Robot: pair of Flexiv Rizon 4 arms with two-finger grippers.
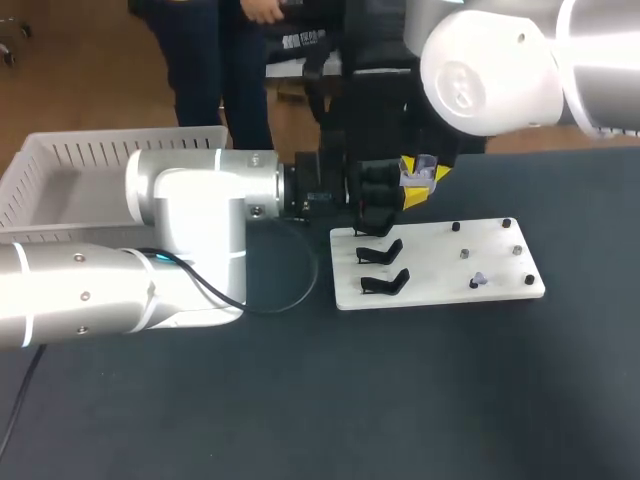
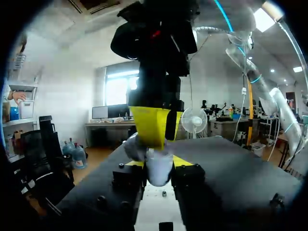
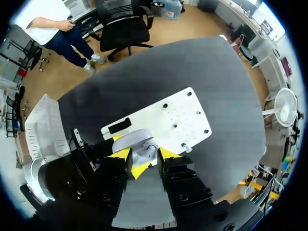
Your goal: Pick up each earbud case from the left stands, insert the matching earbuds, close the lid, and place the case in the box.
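Note:
A pale lavender earbud case (image 1: 421, 172) hangs above the far edge of the white stand board (image 1: 490, 245). My left gripper (image 1: 394, 194) comes in from the left and is shut on the case (image 2: 158, 172), its yellow tips on both sides. My right gripper (image 1: 424, 180) comes down from above, and its yellow fingers (image 2: 149, 126) straddle the case's top. In the right wrist view the case (image 3: 139, 144) sits between that gripper's (image 3: 144, 155) tips with a slim gap on one side, so it is open. A small earbud (image 1: 478, 281) lies on the board.
Three empty black stands (image 1: 385, 280) sit on the board's left part, with small pegs (image 1: 465, 254) to their right. A white slatted basket (image 1: 60, 165) stands at the far left. A black cable (image 1: 300, 290) loops beside the board.

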